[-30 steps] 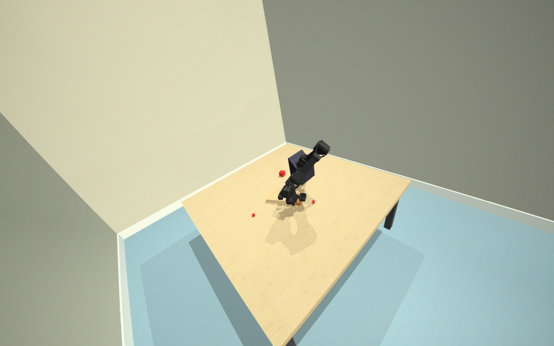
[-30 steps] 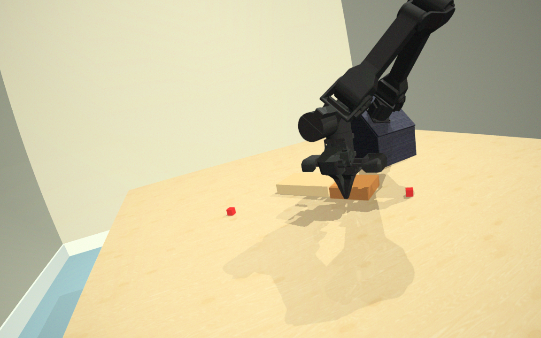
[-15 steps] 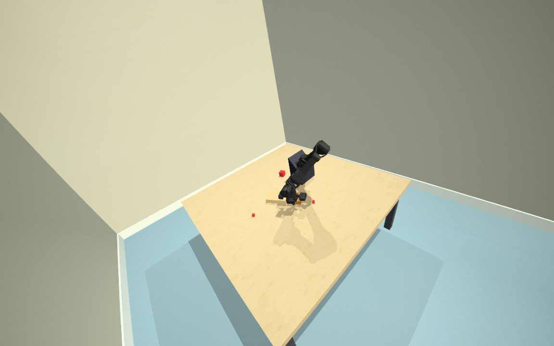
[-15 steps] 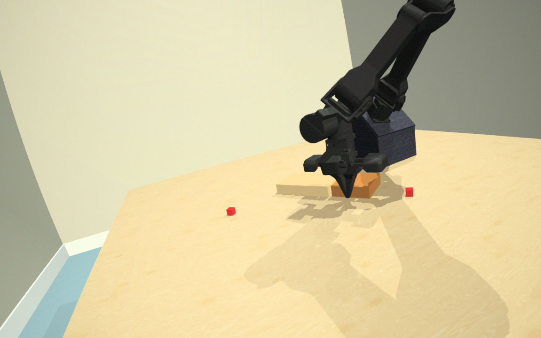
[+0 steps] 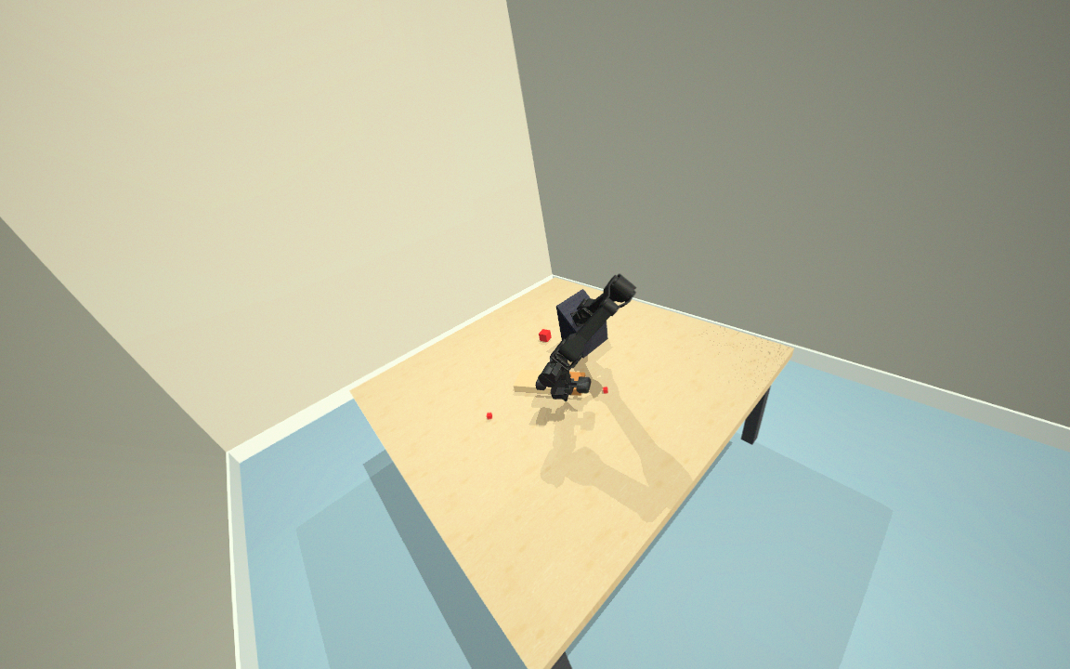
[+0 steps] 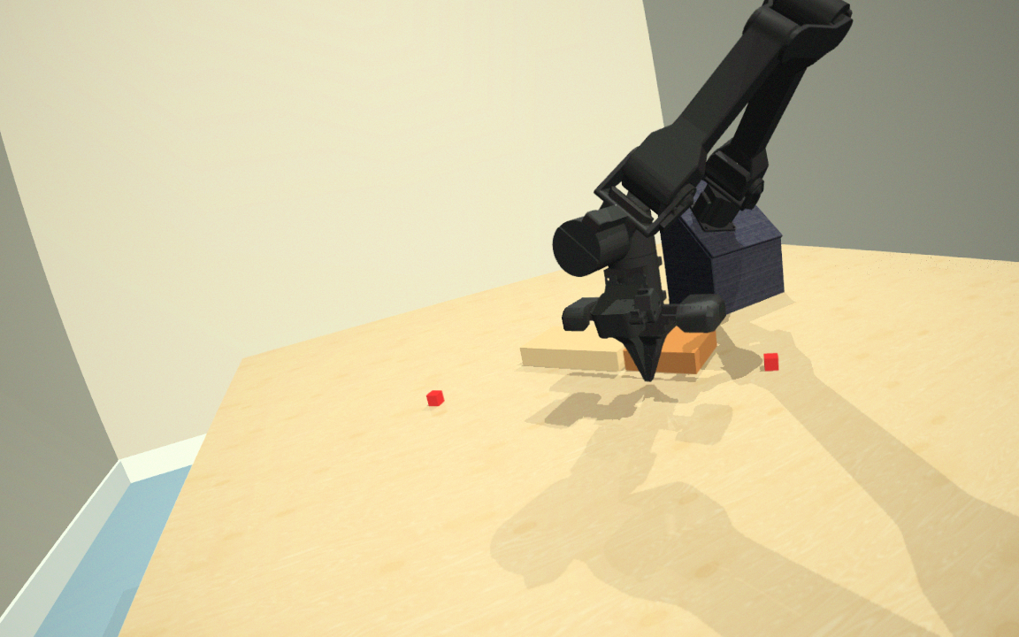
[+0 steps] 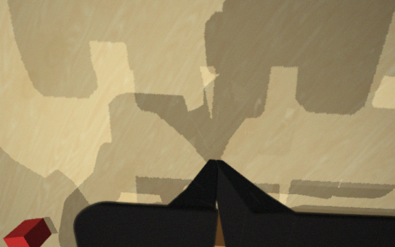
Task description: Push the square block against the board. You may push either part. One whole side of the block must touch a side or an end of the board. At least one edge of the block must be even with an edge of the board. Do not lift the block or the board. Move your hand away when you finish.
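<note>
The orange square block (image 5: 577, 377) (image 6: 683, 363) lies flat at the right end of the pale wooden board (image 5: 526, 384) (image 6: 570, 357). In the exterior view their front faces look nearly even, and only a thin line shows between them; whether they touch all along is hidden behind the hand. My gripper (image 5: 560, 398) (image 6: 648, 379) (image 7: 214, 166) is shut and empty, pointing down low at the front side of the block near its board end. Contact with the block cannot be told. In the wrist view a sliver of the block (image 7: 219, 233) shows behind the fingers.
One small red cube (image 5: 606, 389) (image 6: 770, 362) (image 7: 29, 233) lies right of the block. Another red cube (image 5: 489, 414) (image 6: 434, 398) lies left in front of the board. A larger red cube (image 5: 544, 334) lies behind, near the dark arm base (image 5: 593, 339) (image 6: 747, 277).
</note>
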